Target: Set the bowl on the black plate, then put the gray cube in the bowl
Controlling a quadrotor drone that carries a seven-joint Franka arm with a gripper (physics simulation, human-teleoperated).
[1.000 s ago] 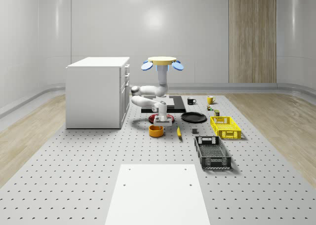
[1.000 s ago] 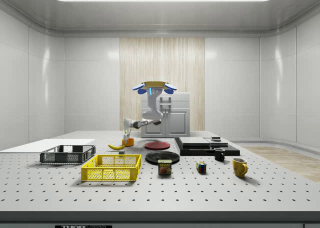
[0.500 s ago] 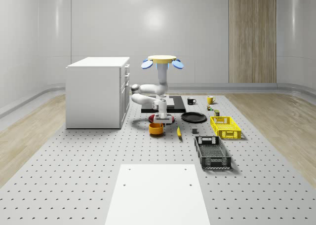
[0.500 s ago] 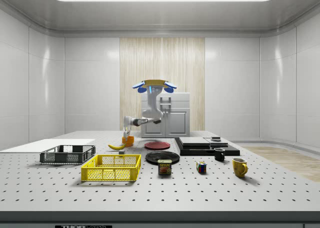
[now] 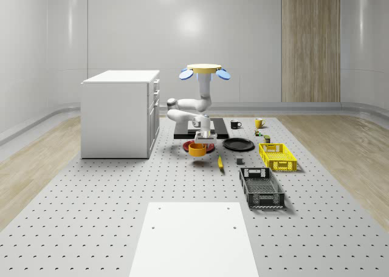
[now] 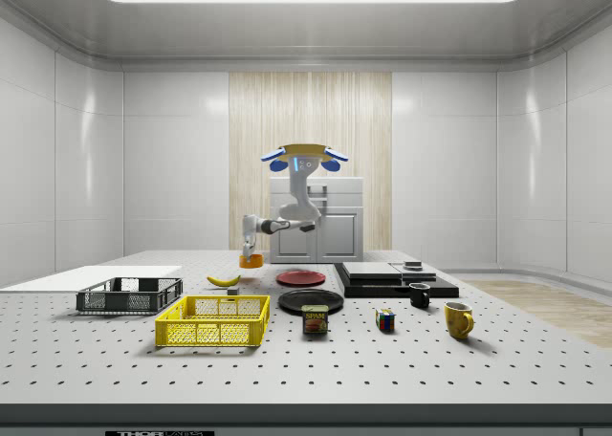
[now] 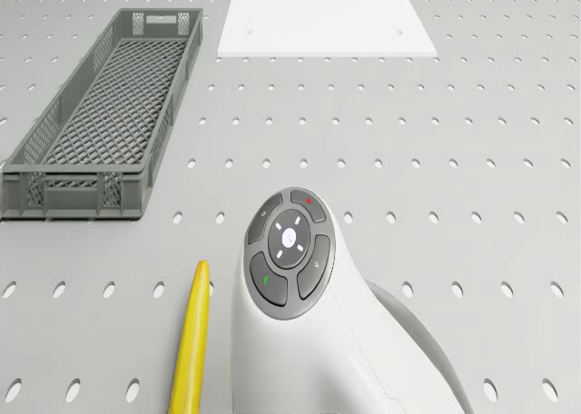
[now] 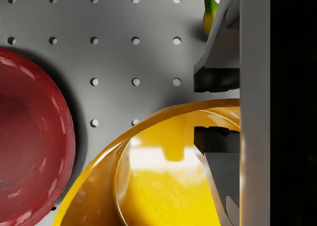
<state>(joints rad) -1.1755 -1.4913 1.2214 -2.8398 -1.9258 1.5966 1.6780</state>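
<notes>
The bowl (image 5: 197, 149) is off the table and held in the air by the gripper (image 8: 216, 108), whose two fingers are closed across the bowl's rim, one pad (image 8: 216, 79) outside the wall and the other inside it. The drone (image 5: 204, 70) hovers above the far middle of the table (image 5: 91, 216), beside the white cabinet (image 5: 118, 113), with the arm (image 5: 185, 110) folded below it and reaching down to the bowl. In the whole-scene view the bowl hangs in front of the red plate (image 5: 188, 146), with its shadow on the table beneath; the black plate (image 5: 238, 144) lies to that view's right of it, well apart. By this judgement the first step is partly done: the bowl is grasped and lifted but not yet set on the black plate. The small dark block (image 5: 240, 162) near the yellow crate (image 5: 278, 156) is probably the gray cube and lies untouched, so the second step has not begun. The bowl is orange-yellow, round, smooth and glossy, with a thin wall and a deep hollow. The red plate is shallow, round and shiny; the black plate is flat, round and dark. The table is matte gray metal with a regular grid of holes. A banana (image 7: 191, 341) lies near the gripper, and a gray mesh crate (image 7: 100, 114) stands further toward the near side.
</notes>
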